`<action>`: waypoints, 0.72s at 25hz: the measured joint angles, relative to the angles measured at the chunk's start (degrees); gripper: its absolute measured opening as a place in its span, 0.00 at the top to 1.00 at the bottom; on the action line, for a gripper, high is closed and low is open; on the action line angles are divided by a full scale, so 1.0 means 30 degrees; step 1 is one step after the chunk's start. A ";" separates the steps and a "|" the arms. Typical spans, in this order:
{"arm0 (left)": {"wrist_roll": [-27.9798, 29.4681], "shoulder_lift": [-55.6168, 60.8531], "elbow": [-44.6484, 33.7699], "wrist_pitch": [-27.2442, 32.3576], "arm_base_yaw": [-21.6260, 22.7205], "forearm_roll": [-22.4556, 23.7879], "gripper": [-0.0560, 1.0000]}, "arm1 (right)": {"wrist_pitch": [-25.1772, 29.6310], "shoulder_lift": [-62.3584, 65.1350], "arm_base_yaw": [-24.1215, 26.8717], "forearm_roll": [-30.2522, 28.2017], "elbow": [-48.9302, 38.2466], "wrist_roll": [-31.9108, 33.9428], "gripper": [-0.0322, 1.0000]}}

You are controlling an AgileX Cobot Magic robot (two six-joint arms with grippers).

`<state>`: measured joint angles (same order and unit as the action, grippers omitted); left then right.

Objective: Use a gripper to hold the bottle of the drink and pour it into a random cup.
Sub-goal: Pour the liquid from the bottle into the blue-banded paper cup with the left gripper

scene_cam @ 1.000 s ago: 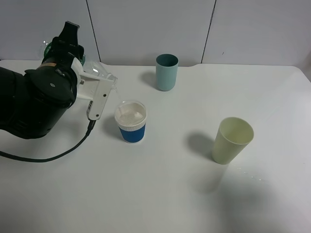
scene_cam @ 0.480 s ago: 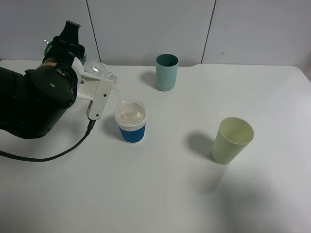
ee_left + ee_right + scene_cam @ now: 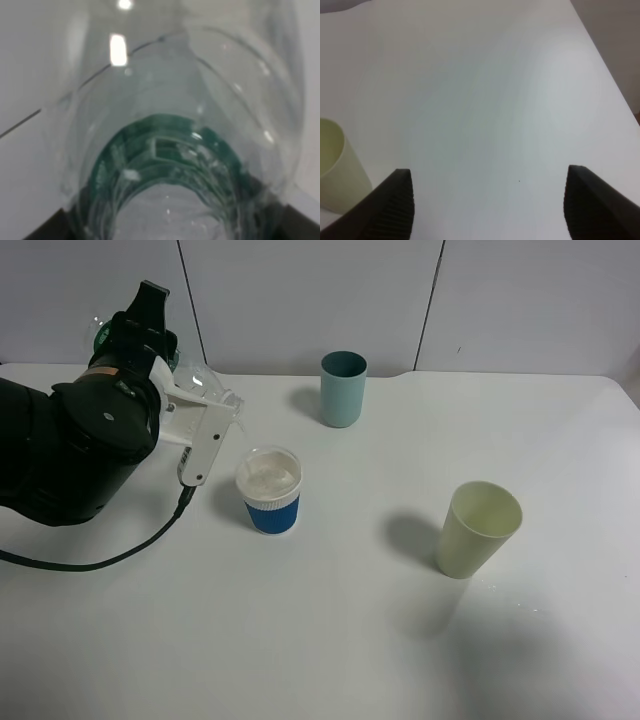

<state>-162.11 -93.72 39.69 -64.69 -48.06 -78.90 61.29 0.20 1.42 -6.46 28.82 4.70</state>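
My left gripper, black with a white bracket on its side, is shut on the clear bottle with the green label. The bottle is tipped steeply, its open mouth pointing down just above and left of the blue and white paper cup. The cup stands upright with pale liquid in it. In the left wrist view the bottle fills the frame and partly hides the fingers. My right gripper is open and empty over bare table; it does not show in the exterior high view.
A teal cylindrical cup stands at the back centre. A pale green tapered cup stands at the right, and it also shows in the right wrist view. A black cable loops on the table at the left.
The left wrist has turned slightly further, lifting the bottle's base end a little. The blue cup and the other cups have not moved.
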 joint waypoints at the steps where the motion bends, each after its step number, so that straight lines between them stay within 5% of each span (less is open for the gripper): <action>1: -0.0176 0.0000 0.0000 0.0000 0.0000 0.0000 0.47 | 0.0000 0.0000 0.0000 0.0000 0.0000 0.0000 0.35; 18: -0.1400 0.0000 0.0000 -0.0018 0.0000 0.0000 0.47 | 0.0000 0.0000 0.0000 0.0000 0.0000 0.0000 0.35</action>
<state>-166.31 -93.72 39.69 -64.74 -48.06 -78.90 61.29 0.20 1.42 -6.46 28.82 4.70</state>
